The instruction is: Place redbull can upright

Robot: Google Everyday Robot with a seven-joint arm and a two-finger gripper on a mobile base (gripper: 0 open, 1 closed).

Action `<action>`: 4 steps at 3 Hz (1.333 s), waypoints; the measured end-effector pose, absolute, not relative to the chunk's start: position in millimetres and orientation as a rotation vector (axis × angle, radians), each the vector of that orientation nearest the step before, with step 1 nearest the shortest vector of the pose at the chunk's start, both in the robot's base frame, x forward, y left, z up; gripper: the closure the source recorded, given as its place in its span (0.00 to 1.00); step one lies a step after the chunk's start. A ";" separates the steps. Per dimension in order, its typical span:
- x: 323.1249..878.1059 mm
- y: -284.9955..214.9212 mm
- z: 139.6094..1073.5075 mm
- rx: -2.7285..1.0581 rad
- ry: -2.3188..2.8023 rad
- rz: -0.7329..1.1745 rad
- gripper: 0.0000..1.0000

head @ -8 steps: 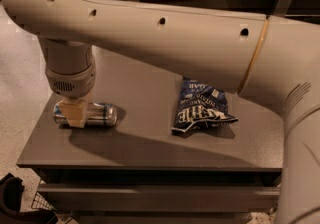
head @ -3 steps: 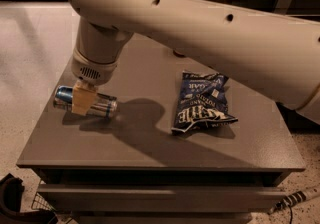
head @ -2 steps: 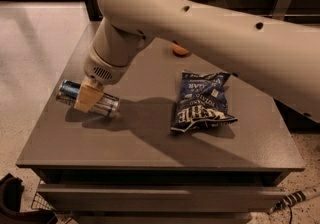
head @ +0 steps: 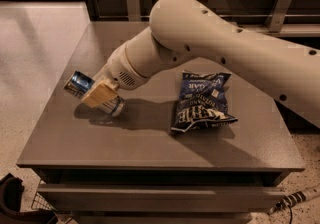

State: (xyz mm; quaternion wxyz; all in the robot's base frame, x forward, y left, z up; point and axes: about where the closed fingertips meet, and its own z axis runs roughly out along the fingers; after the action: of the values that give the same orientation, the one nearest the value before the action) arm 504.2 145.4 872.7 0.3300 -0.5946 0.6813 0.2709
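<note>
Camera view places the hand [head: 99, 95] over the left part of the bench [head: 125, 143], its tan fingers [head: 102, 92] pinching the redbull can [head: 77, 84] across the middle of its body. The can is tilted: its far-left end is raised and its other end sits low, at or just above the bench top; contact cannot be confirmed. Judged step: grasp made, reorientation in hand, can not yet upright. The next move calls for rotating the wrist until the can axis is vertical, lowering the base flat onto bare bench, then releasing. The chip bag [head: 202, 103] lies flat to the right, well apart from the can, and appears closed. Contents of either container are not visible. The drawer [head: 150, 195] under the bench is partly open.
</note>
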 end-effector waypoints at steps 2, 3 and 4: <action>517.2 119.4 907.1 -1.369 1.653 0.780 1.00; 520.5 117.4 916.4 -1.299 1.615 0.816 1.00; 520.0 124.1 915.7 -1.248 1.585 0.866 1.00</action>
State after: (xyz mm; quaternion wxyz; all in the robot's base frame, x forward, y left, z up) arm 520.0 124.1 915.7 0.4558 -0.5060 0.6426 0.3511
